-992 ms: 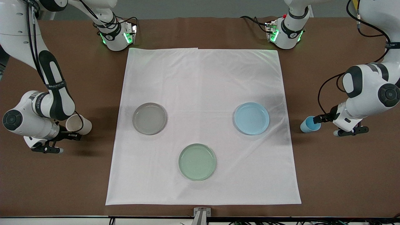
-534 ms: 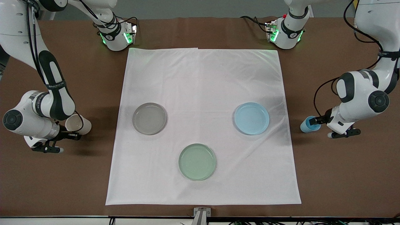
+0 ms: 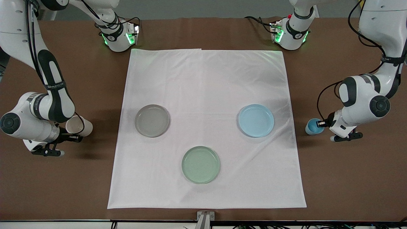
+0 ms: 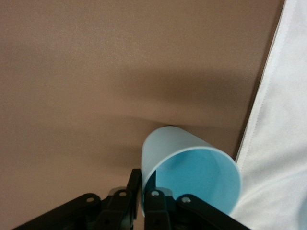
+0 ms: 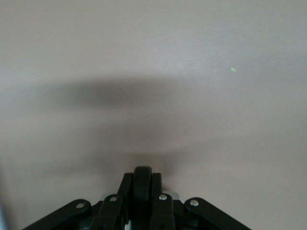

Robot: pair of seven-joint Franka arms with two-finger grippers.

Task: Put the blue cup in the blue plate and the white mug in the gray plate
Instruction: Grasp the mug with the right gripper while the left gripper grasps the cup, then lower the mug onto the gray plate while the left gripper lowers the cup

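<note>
Holding the blue cup (image 3: pixel 313 126) by its wall in the left gripper (image 3: pixel 321 123) — fingers (image 4: pixel 152 203) pinched on the rim, one inside and one outside, cup tilted, over bare brown table (image 3: pixel 349 178) at the left arm's end, just off the edge of the white cloth (image 3: pixel 206 89). Seen in the left wrist view too: cup (image 4: pixel 189 172), gripper (image 4: pixel 143 199), cloth edge (image 4: pixel 280 143) close beside.

Gripping the white mug (image 3: pixel 79 126) in the right gripper (image 3: pixel 73 137) over bare table at the right arm's end — fingers (image 5: pixel 158 203) clamped on the dark handle (image 5: pixel 142 191), gripper (image 5: pixel 142 201) centred on it. Mug tilted, mouth away from the cloth.

Sitting empty on the cloth: blue plate (image 3: pixel 256 120) toward the left arm's end, gray plate (image 3: pixel 152 120) toward the right arm's end, green plate (image 3: pixel 201 164) between them and nearer the front camera. All three well apart.
</note>
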